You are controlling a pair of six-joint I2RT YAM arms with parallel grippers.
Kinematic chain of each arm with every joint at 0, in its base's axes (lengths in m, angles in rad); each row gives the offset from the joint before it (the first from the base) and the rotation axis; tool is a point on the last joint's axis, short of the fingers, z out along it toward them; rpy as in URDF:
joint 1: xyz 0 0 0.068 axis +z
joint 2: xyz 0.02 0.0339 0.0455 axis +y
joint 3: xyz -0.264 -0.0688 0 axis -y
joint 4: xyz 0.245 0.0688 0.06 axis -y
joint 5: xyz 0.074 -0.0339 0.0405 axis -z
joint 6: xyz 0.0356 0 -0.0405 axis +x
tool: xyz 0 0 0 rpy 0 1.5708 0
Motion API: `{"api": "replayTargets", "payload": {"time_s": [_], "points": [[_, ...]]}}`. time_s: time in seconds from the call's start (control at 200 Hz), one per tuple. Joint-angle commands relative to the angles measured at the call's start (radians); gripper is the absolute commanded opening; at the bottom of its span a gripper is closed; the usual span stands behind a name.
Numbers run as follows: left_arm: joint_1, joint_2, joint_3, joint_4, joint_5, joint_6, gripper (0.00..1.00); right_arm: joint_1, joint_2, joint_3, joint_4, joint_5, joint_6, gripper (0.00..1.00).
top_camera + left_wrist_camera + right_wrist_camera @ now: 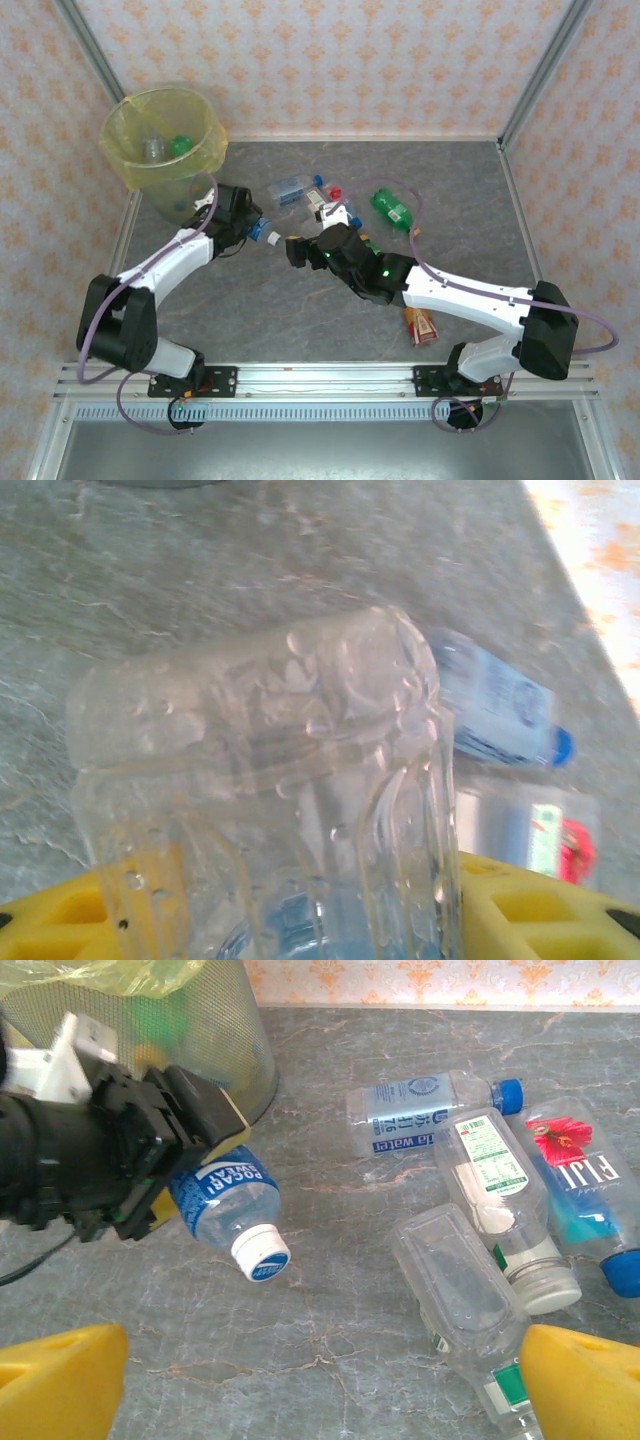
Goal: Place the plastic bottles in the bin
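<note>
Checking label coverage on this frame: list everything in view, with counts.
bin: 1, mesh, yellow bag liner, far-left corner
binned bottles: 2, one clear, one green, inside the bin
Pocari bottle: 1, clear, blue label, white cap, in the left tool beside the bin
clear bottles: 4, lying clustered mid-table: blue-label water, white-capped, Fiji, crushed
green bottle: 1, lying right of the cluster
orange-red bottle: 1, near edge, right side
table: 1, grey marbled
left tool: closed on the Pocari bottle
right tool: open, empty, facing the cluster
</note>
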Motion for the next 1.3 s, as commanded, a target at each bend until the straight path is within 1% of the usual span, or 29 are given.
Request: {"api": "replayTargets", "payload": {"time_s": [0.0,0.11,0.18,0.32,0.405,0.475,0.586,0.726,0.816,0.906,0.951,0.986,1.111,1.196,1.291], "points": [[-0.02,-0.086,0.072,-0.082,-0.084,0.048,0.56,0.007,-0.009,0.033,0.018,0.043,-0.014,1.0],[-0.031,-0.151,0.151,-0.114,-0.145,0.095,0.55,0.007,-0.013,0.035,0.029,0.042,-0.013,1.0],[-0.031,-0.172,0.218,-0.133,-0.188,0.149,0.55,0.007,-0.018,0.039,0.032,0.035,-0.015,1.0],[-0.025,-0.159,0.399,-0.205,-0.287,0.264,0.55,0.007,-0.023,0.06,0.032,0.028,-0.023,1.0],[-0.005,-0.134,0.505,-0.238,-0.312,0.321,0.55,0.006,-0.03,0.07,0.035,0.02,-0.025,1.0],[0.033,-0.112,0.576,-0.258,-0.308,0.354,0.55,0.007,-0.036,0.078,0.037,0.016,-0.026,1.0],[0.119,-0.083,0.675,-0.264,-0.279,0.398,0.55,0.007,-0.046,0.081,0.036,0.014,-0.026,1.0],[0.213,-0.044,0.771,-0.261,-0.283,0.455,0.55,0.007,-0.06,0.079,0.031,0.011,-0.016,1.0],[0.286,-0.01,0.816,-0.264,-0.254,0.47,0.55,0.007,-0.068,0.082,0.03,0.01,-0.015,1.0],[0.358,0.025,0.847,-0.265,-0.224,0.477,0.55,0.007,-0.068,0.091,0.025,0.011,-0.02,1.0],[0.389,0.04,0.857,-0.26,-0.224,0.477,0.55,0.007,-0.064,0.097,0.02,0.012,-0.022,1.0],[0.41,0.051,0.857,-0.247,-0.226,0.514,0.55,0.006,-0.063,0.102,0.016,0.012,-0.023,1.0],[0.479,0.097,0.857,-0.222,-0.231,0.544,0.55,0.006,-0.061,0.106,0.01,0.018,-0.023,1.0],[0.514,0.136,0.866,-0.221,-0.21,0.551,0.55,0.007,-0.058,0.112,-0.001,0.029,-0.024,1.0],[0.53,0.178,0.882,-0.219,-0.205,0.57,0.56,0.007,-0.056,0.119,-0.012,0.036,-0.026,1.0]]}}
